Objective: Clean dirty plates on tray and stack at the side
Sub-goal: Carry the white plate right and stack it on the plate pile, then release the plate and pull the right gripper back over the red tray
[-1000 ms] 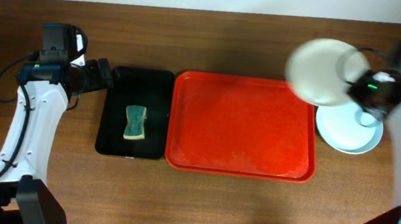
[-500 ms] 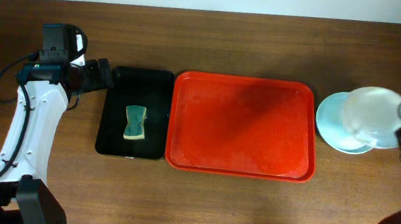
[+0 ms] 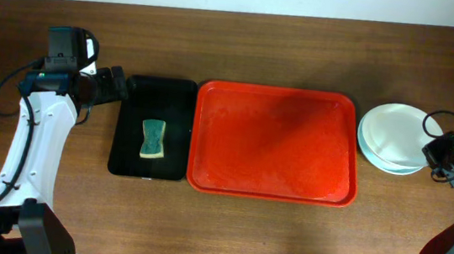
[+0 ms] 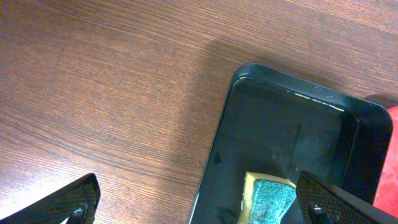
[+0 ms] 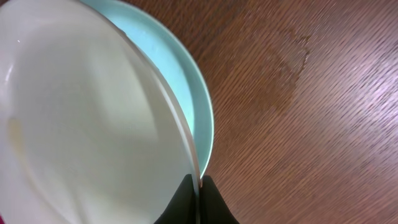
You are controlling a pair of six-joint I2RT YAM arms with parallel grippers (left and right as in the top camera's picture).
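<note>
The red tray lies in the middle of the table with nothing on it. To its right, a white plate rests tilted over a pale blue plate. My right gripper is shut on the white plate's right rim. The right wrist view shows its black fingertips pinching that white plate, with the pale blue plate just beneath. My left gripper hangs open at the black tray's far left corner, holding nothing.
The black tray sits left of the red tray and holds a green and yellow sponge. In the left wrist view the sponge lies by my right finger. Bare wooden table surrounds both trays.
My right arm carried the white plate from above the red tray's far right corner rightward and down onto the pale blue plate. The left arm stayed still.
</note>
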